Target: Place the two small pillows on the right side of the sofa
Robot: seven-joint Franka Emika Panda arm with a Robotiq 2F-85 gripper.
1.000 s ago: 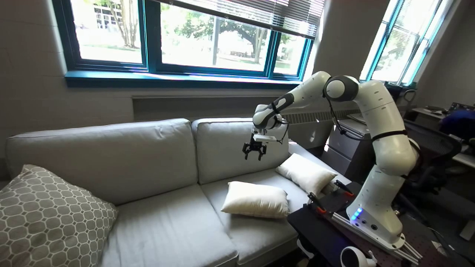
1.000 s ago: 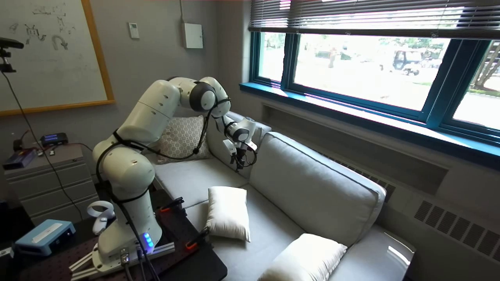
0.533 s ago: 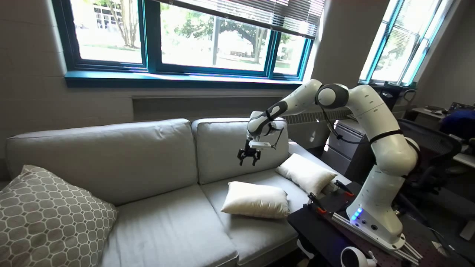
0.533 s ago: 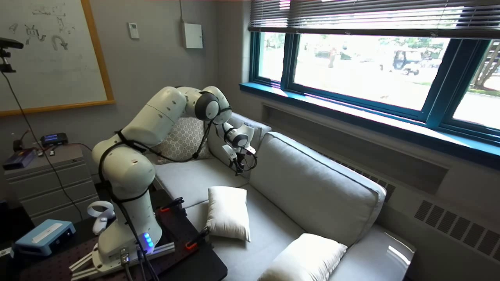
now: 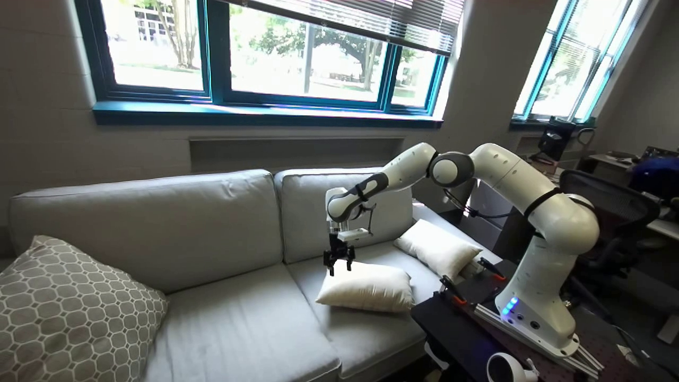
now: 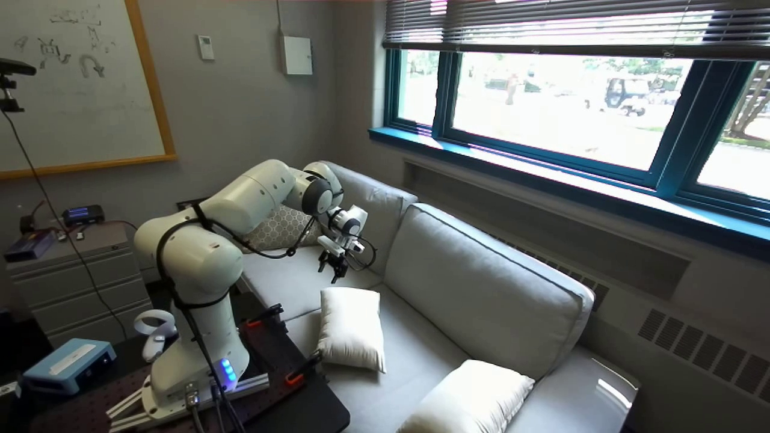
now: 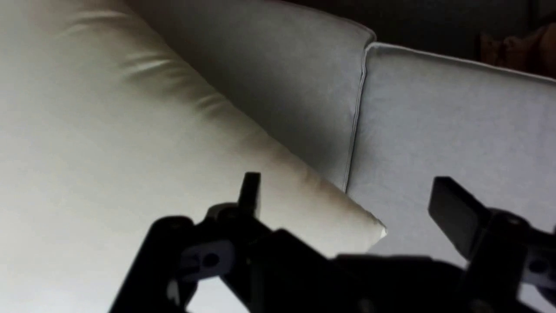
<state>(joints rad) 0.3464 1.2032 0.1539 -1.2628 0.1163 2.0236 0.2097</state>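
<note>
Two small cream-white pillows lie on the seat of the light grey sofa (image 5: pixel 228 323). The nearer pillow (image 5: pixel 368 291) rests flat near the seam between the seat cushions. The farther pillow (image 5: pixel 439 246) leans by the armrest; an exterior view cuts off part of this pillow (image 6: pixel 472 400). My gripper (image 5: pixel 340 269) hangs pointing down above one corner of the nearer pillow. In the wrist view its fingers stand wide apart, the pillow's corner (image 7: pixel 339 221) showing below and between them, with no grip on it. How much height separates fingertips and fabric is hard to tell.
A larger beige patterned cushion (image 5: pixel 79 313) sits at the sofa's far end, partly behind the arm in an exterior view. The black table (image 5: pixel 451 331) bearing the robot stands close to the seat, with clamps (image 5: pixel 451 289) at its edge. Tall back cushions (image 6: pixel 481 288) line the sofa.
My gripper has come down and away from the backrest, toward the patterned-cushion end, and now hangs over the nearer pillow's corner. It stays open. Neither pillow has moved.
</note>
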